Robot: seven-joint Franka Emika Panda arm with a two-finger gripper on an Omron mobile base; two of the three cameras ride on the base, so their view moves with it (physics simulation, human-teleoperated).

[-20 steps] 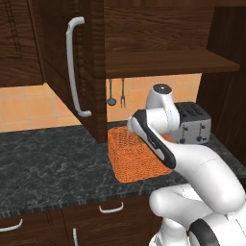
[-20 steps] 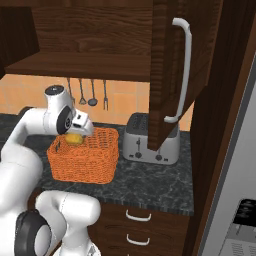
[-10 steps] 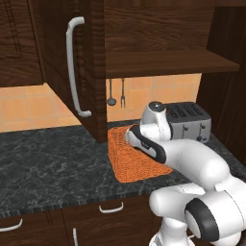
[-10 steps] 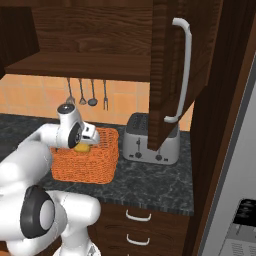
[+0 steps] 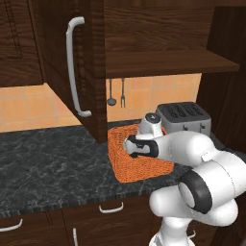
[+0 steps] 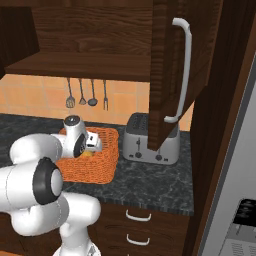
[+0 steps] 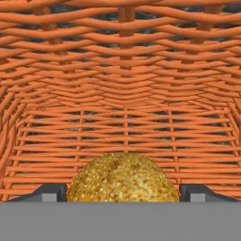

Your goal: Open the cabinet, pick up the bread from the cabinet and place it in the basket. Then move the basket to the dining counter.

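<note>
My gripper (image 7: 122,192) is down inside the orange woven wicker basket (image 5: 126,166), which sits on the black stone worktop (image 5: 48,163) left of the silver toaster (image 6: 150,141). In the hand view, my jaws stand wide open, one dark tip on each side of the small round golden bread (image 7: 123,178); I cannot tell if they touch it. The right base view shows a yellow bit of bread beside my hand. Above, the dark brown wood cabinet (image 5: 91,62) door hangs open.
</note>
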